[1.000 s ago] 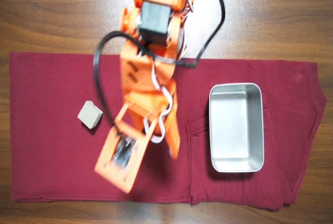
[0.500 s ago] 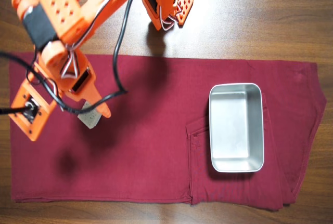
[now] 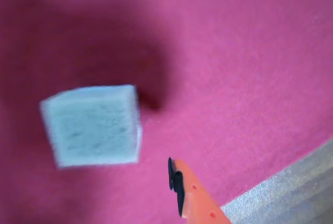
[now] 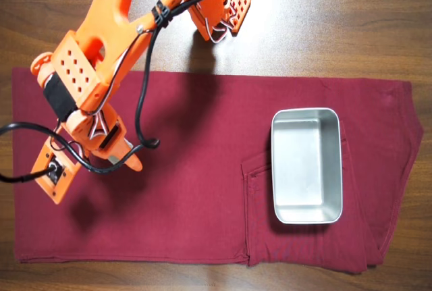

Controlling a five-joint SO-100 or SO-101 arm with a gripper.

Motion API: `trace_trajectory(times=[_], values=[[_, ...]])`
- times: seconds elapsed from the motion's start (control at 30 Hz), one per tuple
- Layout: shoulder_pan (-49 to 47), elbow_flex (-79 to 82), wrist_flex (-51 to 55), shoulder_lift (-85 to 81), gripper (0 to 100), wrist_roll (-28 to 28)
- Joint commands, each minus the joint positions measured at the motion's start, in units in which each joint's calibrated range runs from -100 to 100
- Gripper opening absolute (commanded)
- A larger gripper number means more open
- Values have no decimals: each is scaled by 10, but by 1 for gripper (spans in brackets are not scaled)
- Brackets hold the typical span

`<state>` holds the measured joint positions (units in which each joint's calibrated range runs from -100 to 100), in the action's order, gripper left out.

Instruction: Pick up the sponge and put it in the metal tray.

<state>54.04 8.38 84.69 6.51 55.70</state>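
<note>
While unheld, the sponge (image 3: 92,125) lies beside the jaws.

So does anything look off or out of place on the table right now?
Nothing looks damaged or spilled. The red cloth is creased and folded near the metal tray, which sits empty. The sponge lies flat on the cloth.

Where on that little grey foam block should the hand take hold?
Probably across two opposite flat sides of the small grey squarish foam sponge, coming straight down from above: it lies flat on the dark red cloth with open space all around.
</note>
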Motion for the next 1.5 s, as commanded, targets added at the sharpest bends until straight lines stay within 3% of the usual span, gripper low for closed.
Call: trace_trajectory(times=[0.0,0.37,0.43,0.5,0.53,0.73,0.87,1.17,1.27,1.47], values=[[1,-15,-37,27,41,0],[-21,-21,-108,84,40,-18],[-26,-21,-114,85,31,-23],[-30,-16,-131,90,7,-38],[-32,-16,-129,91,0,-41],[-55,-16,-111,74,0,-58],[-102,-37,-89,-31,0,-63],[-452,-7,-134,-216,0,-47],[-598,54,-153,-271,0,-71],[-875,58,-87,-251,0,-137]])
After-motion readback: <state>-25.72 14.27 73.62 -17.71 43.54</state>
